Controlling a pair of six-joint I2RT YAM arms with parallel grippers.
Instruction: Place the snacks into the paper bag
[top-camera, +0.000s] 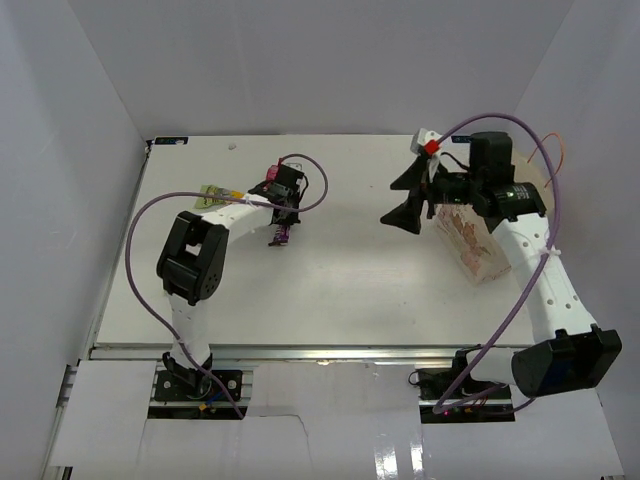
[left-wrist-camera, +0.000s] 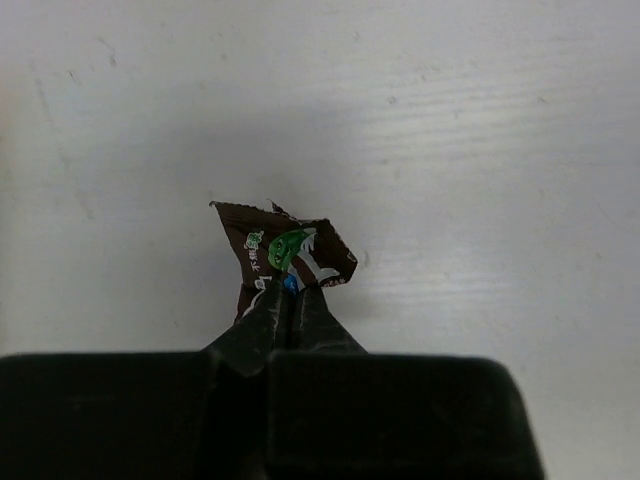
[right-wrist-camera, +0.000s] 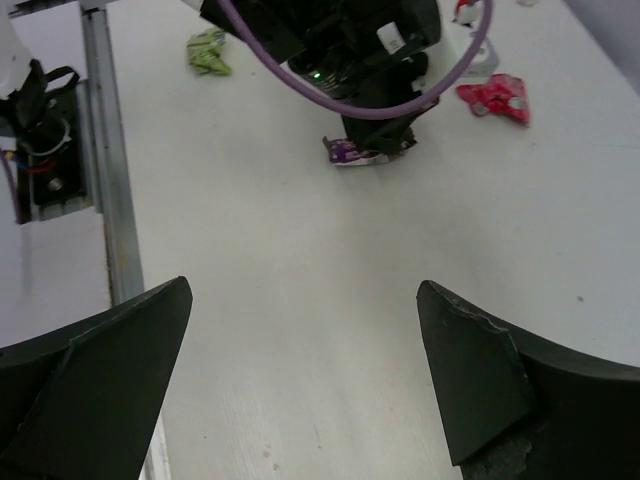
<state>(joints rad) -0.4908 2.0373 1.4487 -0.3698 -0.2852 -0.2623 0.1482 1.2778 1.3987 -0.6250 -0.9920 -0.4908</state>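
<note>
- The green packet (top-camera: 213, 192) lies on the far left part of the tabletop (top-camera: 340, 300). It is not in the bag yet.
- The pink wrapper (top-camera: 263, 186) lies a little to the right of it, just beside my left arm.
- My left gripper (left-wrist-camera: 290, 303) is pinched tight on one end of the dark bar (left-wrist-camera: 285, 250). They are left of the middle of the tabletop.
- I only hold a small bit of the bar, and it looks crumpled. I think this is the pick-up step. I should lift straight up and slowly, so the bar does not slip out.
- I should go high enough that the bar does not drag on the tabletop or bump the pink wrapper.
- My right gripper (top-camera: 408, 202) is spread wide and holds nothing. It hangs over the tabletop, just left of the bag.
- It is coming to take the bar from my left gripper. I would bring the two grippers together, to hand the bar over to the right one.
- The bag (top-camera: 472, 250) is near the right edge, partly under my right arm. I cannot see its mouth well.
- I should let go only when my right gripper holds the bar.
</note>
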